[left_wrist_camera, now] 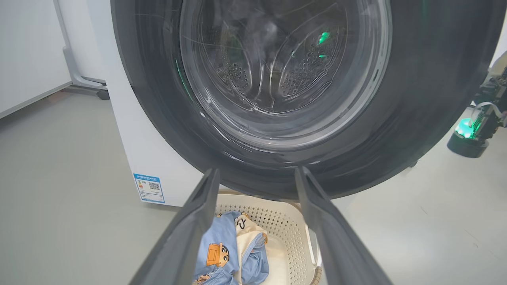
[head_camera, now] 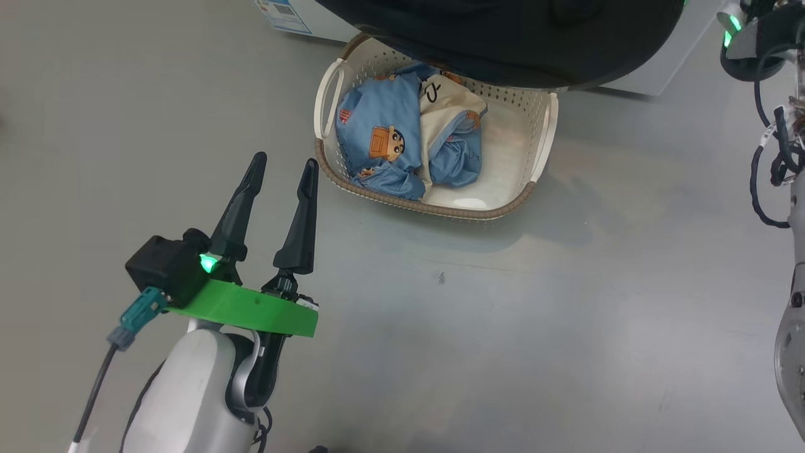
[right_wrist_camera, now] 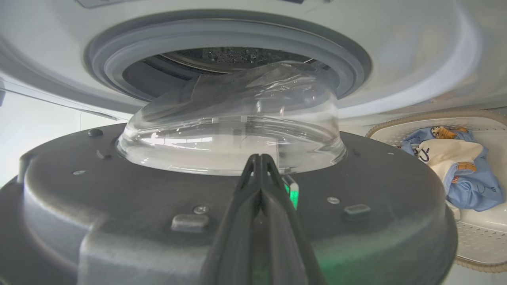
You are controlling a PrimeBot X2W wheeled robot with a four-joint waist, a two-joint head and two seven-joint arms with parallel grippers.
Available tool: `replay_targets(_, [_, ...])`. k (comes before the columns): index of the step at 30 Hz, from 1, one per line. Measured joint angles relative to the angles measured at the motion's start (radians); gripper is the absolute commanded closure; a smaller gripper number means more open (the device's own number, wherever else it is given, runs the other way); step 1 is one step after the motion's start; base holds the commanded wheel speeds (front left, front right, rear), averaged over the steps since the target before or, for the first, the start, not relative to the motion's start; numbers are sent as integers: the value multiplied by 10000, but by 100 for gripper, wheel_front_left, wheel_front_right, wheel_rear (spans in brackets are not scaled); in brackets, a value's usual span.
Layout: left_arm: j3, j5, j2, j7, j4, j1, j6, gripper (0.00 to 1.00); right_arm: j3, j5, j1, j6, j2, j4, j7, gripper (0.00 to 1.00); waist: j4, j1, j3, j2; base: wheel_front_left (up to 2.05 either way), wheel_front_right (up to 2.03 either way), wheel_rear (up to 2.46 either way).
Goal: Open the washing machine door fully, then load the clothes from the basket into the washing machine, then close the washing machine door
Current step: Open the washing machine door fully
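The washing machine door point(head_camera: 503, 38), black-rimmed with a clear glass bowl point(right_wrist_camera: 233, 130), stands partly swung out from the washing machine point(left_wrist_camera: 130, 118) and overhangs the far end of the basket point(head_camera: 541, 145). Light blue and cream clothes point(head_camera: 402, 145) lie in the basket's left half. My left gripper point(head_camera: 284, 162) hovers open and empty over the floor, left of and nearer than the basket, pointing towards the door's outer face point(left_wrist_camera: 416, 99). My right gripper point(right_wrist_camera: 259, 158) is shut with nothing between its fingers, its tips close against the door's inner side, just below the glass bowl. Behind the bowl show the grey gasket point(right_wrist_camera: 222, 35) and the drum.
Grey floor point(head_camera: 503, 327) spreads open in front of the basket. A blue label point(left_wrist_camera: 149, 188) marks the machine's lower left corner. A white panel on a wheeled base point(left_wrist_camera: 85, 81) stands left of the machine. My right arm with its cables point(head_camera: 780, 151) runs along the right edge.
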Motion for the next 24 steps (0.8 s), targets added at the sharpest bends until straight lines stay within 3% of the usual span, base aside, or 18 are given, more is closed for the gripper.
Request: replay_targets(24, [109, 142, 2, 0, 52, 0, 0, 0, 263, 573, 782, 90, 276, -309, 1154, 100, -341, 0, -301, 0, 0, 0, 0])
